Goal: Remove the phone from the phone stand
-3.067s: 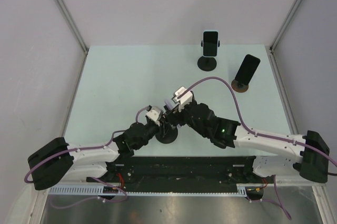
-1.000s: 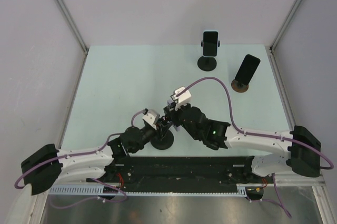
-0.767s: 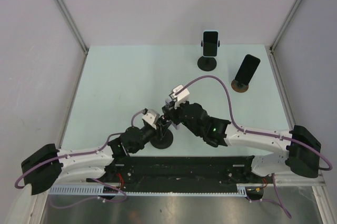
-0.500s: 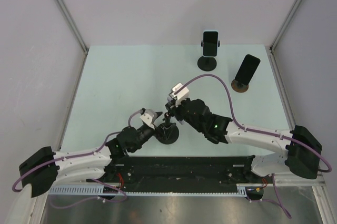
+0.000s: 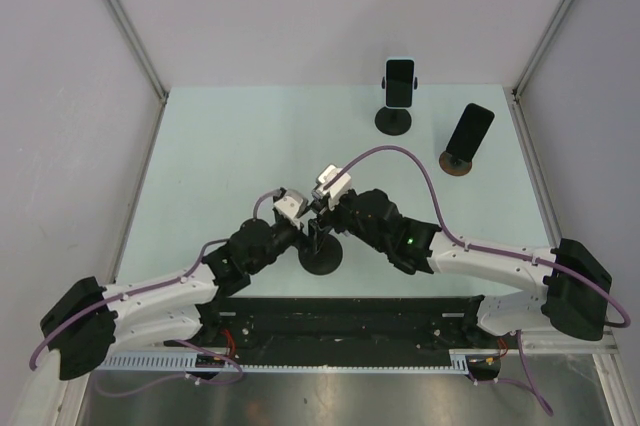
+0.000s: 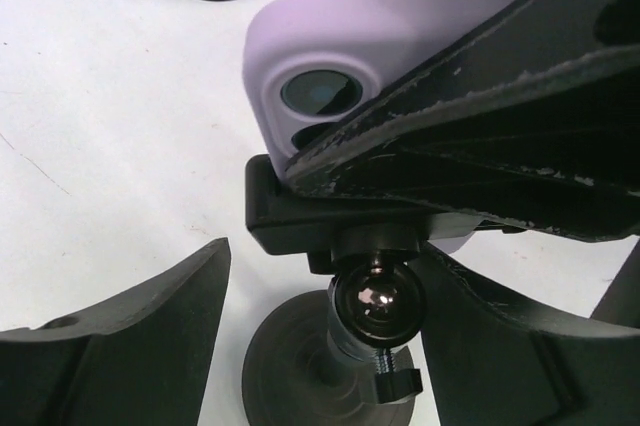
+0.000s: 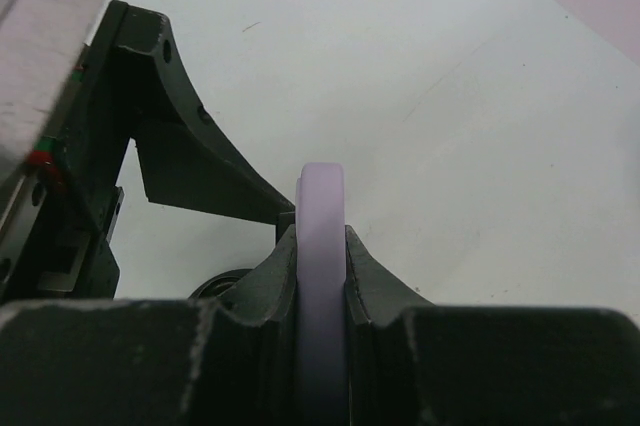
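Phone [image 6: 340, 56], in a lilac case with the camera lens showing, sits at the near middle of the desk [image 5: 220, 146], between the two arms. You have the right tool [image 7: 320, 241] closed on it. In the right wrist view both fingers press flat against the case's two faces, with the thin edge of the case standing upright between them.

In the left wrist view the phone's lower corner meets the black cradle [image 6: 300, 211] of the phone stand [image 5: 322, 262]. Whether the cradle is clamping the phone or the phone is merely resting against it cannot be determined from these views.

The ball joint [image 6: 372, 298] under the cradle and the round black base [image 6: 290, 371] are both visible, and the base is flat on the desk.

Your left tool [image 6: 325, 276] stands wide and holds nothing. One finger is well clear to the left of the stand's stem. The other is close beside the ball joint on the right, where contact cannot be confirmed.

At the far right of the desk, well apart from the arms:
- A second phone [image 5: 400, 81] is upright in a black stand [image 5: 393, 120].
- A dark phone [image 5: 469, 131] is tilted on a brown round holder [image 5: 457, 163].
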`<state>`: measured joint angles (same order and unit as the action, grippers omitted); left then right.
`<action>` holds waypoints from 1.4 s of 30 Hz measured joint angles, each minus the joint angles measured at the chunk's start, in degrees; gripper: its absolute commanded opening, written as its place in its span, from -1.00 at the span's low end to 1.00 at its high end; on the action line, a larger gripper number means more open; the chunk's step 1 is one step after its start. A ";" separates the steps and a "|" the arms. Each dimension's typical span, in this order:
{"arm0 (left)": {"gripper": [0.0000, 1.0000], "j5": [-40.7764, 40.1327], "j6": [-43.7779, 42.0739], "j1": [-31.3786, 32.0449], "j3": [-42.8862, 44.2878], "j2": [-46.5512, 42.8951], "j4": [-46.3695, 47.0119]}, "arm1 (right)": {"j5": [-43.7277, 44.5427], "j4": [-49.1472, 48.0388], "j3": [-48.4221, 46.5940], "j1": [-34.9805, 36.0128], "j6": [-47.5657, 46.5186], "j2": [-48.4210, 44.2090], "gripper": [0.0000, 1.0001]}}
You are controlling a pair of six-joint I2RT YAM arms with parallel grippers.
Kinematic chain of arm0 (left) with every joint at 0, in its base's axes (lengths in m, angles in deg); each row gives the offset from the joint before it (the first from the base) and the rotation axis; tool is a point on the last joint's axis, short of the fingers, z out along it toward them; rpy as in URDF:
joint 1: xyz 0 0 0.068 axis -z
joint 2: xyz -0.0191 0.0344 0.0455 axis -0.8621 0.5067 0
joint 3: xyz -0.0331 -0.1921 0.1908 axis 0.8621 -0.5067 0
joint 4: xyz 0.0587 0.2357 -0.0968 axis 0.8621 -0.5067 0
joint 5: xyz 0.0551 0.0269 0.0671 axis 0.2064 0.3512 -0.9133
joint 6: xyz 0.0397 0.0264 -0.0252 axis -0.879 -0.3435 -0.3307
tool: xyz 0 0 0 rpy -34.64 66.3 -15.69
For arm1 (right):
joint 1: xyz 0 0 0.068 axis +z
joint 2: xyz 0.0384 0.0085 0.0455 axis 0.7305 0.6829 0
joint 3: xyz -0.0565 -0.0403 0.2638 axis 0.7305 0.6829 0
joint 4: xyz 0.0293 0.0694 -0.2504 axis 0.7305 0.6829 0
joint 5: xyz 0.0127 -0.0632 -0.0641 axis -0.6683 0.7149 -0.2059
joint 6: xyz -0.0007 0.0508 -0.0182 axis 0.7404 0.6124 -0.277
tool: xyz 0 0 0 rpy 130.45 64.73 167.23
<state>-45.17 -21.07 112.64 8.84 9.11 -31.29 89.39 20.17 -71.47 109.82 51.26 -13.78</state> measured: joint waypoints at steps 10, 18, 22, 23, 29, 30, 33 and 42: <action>-0.91 2.73 1.62 0.04 2.89 2.16 -4.72 | -0.46 0.11 0.02 0.31 -0.96 -0.09 -1.00; -0.99 1.90 3.17 1.22 4.15 2.86 -6.43 | 1.31 0.98 0.07 0.81 -0.57 -0.48 -1.00; -0.99 2.91 6.49 1.31 4.15 0.98 -8.59 | 2.38 3.82 0.07 1.95 1.14 -2.27 -1.00; -0.99 3.48 7.30 1.31 4.15 0.48 -9.09 | 2.47 4.72 0.07 2.10 1.97 -2.99 -1.00; -0.99 5.81 11.08 1.51 5.11 -0.33 -10.62 | 2.19 10.36 0.07 2.64 5.27 -7.28 -1.00; -0.99 5.90 11.54 1.51 5.35 -0.20 -10.99 | 2.38 11.10 0.07 2.69 5.68 -7.72 -1.00; -1.00 5.90 12.04 1.51 5.42 -0.13 -11.91 | 4.17 12.48 0.07 3.37 6.95 -8.13 -1.00; -0.99 0.66 11.17 3.45 4.02 -3.91 -12.22 | 12.96 10.38 0.17 5.95 11.30 -8.13 -1.00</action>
<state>-44.51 -9.90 116.09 12.86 5.20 -43.51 102.36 30.55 -71.30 115.77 62.56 -21.91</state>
